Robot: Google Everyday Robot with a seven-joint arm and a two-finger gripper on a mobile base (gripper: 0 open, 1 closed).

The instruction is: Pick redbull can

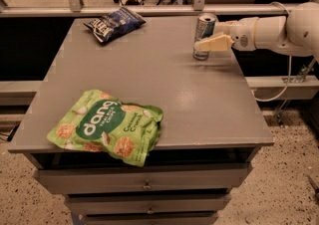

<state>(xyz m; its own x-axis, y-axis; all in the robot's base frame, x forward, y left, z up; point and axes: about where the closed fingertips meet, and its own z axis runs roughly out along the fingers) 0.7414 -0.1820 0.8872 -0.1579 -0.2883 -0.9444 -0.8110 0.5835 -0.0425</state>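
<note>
Silver and blue, the redbull can [204,34] stands upright near the far right corner of the grey table [164,79]. It is slim and tall. Its top rim is bright metal, and the body below is pale silver with darker blue patches. Any lettering on it is too small for me to read. It is smaller than either snack bag on the same table.

My gripper [209,44] is at that far right corner too, reaching in level from beyond the table's right edge. Its cream-coloured end lies across the front of the can's lower half. It is mostly open, but whether it is closing or already pinching the can, I cannot tell. My white arm [279,31] runs back from it, out past the table's right side.

A green Dang coconut chips bag [107,127] lies flat at the table's near left, with one corner hanging just over the front edge. A dark blue snack bag [114,22] lies at the table's far left, well apart from the can. Drawers [144,183] sit under the table's front edge.
</note>
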